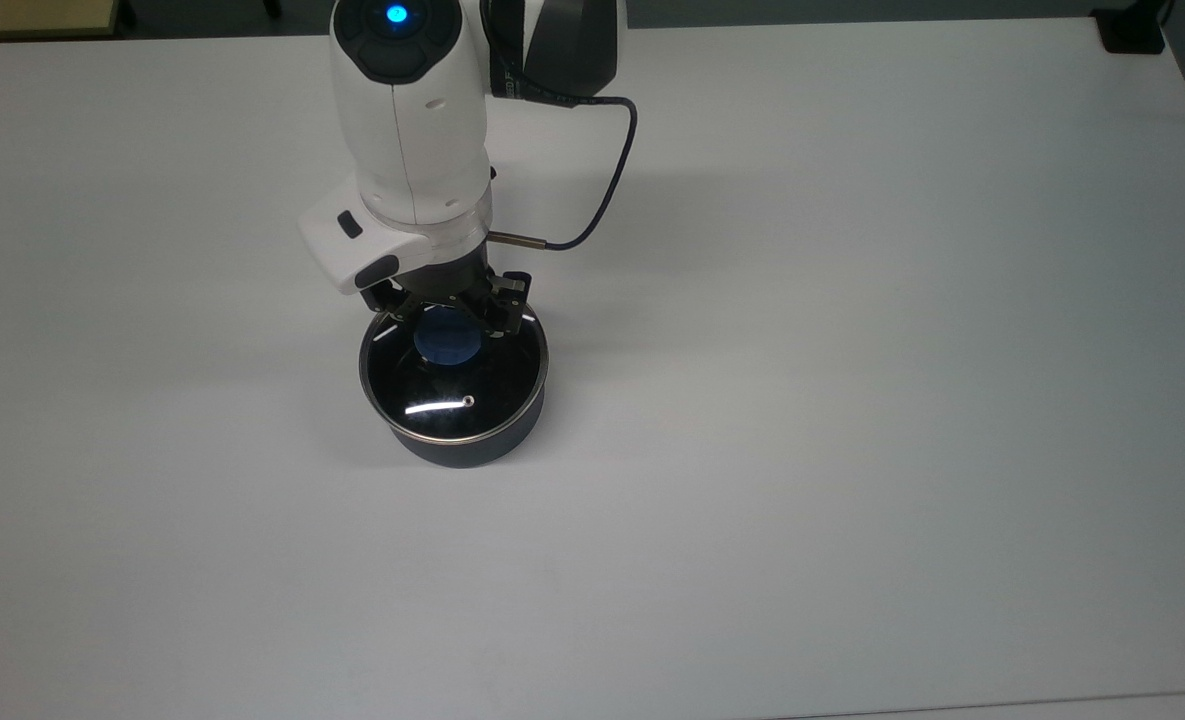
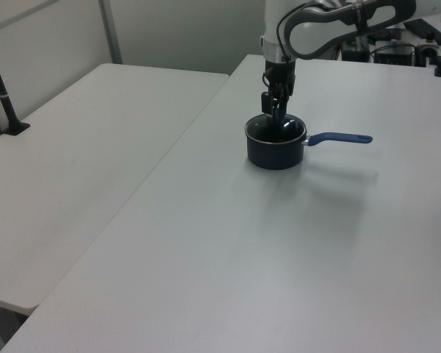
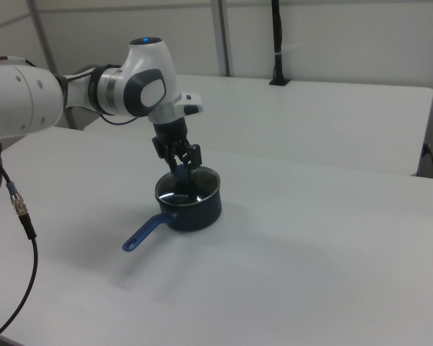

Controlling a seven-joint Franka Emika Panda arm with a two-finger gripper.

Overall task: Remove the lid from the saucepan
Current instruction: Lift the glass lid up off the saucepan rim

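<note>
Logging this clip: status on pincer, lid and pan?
Pincer shut on lid knob. Lid seated on pan, not yet lifted. Table around pan bare.

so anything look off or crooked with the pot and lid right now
Nothing stands out. The lid sits level on the saucepan, the gripper is around its blue knob, and nothing is spilled.

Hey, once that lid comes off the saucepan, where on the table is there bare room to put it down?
Most of the table is bare: the wide stretch toward the top view's right of the saucepan, the near strip below it, and the top view's left. It is crowded only at the pan, where the gripper sits at the lid, and along the handle.
</note>
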